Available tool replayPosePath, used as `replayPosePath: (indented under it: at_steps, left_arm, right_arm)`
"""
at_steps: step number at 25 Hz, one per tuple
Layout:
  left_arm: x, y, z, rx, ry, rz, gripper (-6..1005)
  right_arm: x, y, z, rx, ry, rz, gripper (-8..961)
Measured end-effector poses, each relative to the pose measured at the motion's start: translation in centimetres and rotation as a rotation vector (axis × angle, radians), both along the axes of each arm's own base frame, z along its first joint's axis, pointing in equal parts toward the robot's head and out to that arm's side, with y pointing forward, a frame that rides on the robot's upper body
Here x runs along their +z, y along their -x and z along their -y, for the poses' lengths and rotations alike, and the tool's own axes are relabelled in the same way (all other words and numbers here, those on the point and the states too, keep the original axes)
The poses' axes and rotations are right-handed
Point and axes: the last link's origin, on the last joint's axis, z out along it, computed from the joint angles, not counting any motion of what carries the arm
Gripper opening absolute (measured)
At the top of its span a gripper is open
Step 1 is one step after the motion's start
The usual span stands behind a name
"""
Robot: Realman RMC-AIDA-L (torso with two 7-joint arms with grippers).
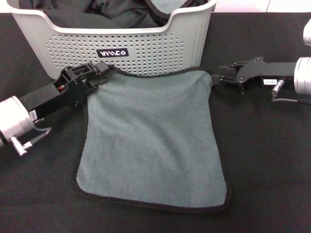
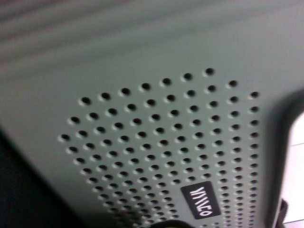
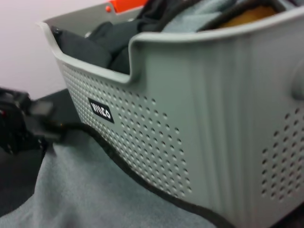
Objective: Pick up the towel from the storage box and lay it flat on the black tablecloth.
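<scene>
1. The towel (image 1: pixel 153 141) lay with its far corners raised, grey-teal side up, on the black tablecloth (image 1: pixel 272 160), its far edge touching the front wall of the storage box (image 1: pixel 146 48).
2. The left pincer (image 1: pixel 103 69) was opening at the towel's far left corner, just under the box label (image 1: pixel 112 53).
3. The right pincer (image 1: pixel 217 79) was at the towel's far right corner, beside the box; grip couldn't be told.
4. Dark cloths (image 3: pixel 102 40) sat inside the box.

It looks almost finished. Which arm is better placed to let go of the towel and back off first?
Probably the right. The right gripper sits at the towel's corner over open black tablecloth; the left gripper is crowded against the storage box.
</scene>
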Motion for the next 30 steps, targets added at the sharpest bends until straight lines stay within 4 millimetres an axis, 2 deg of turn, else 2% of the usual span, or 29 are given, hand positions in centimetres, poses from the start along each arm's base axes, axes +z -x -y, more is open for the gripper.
replayPosePath:
  at_steps: [1,4,9,15,17,20,25,30]
  left_arm:
    - [0.0,0.0,0.1,-0.001,-0.004,0.006,256]
    - [0.3,0.1,0.4,0.002,-0.020,0.025,369]
    - [0.8,0.3,0.9,-0.003,-0.031,0.050,463]
    - [2.7,0.9,2.1,0.003,-0.111,0.130,576]
    - [2.9,1.0,2.0,0.018,-0.096,0.135,573]
    - [2.0,1.0,1.5,0.064,0.000,0.135,582]
    - [0.4,-1.3,0.6,-0.006,0.193,0.111,597]
    - [0.4,-2.0,0.6,-0.051,0.178,0.122,599]
  right_arm:
    - [0.0,-0.1,0.1,-0.002,0.001,0.000,69]
    - [0.1,-0.3,0.2,-0.008,-0.005,-0.003,279]
    - [0.9,-0.9,0.5,-0.006,-0.041,-0.012,511]
    - [3.2,-1.8,1.2,-0.010,-0.126,-0.060,715]
    - [3.7,-1.9,1.5,-0.005,-0.139,-0.079,783]
    - [3.8,-1.4,1.8,0.014,-0.134,-0.103,886]
    - [3.0,-1.1,2.2,0.025,-0.116,-0.107,887]
    - [2.6,-1.5,2.6,0.016,-0.111,-0.108,889]
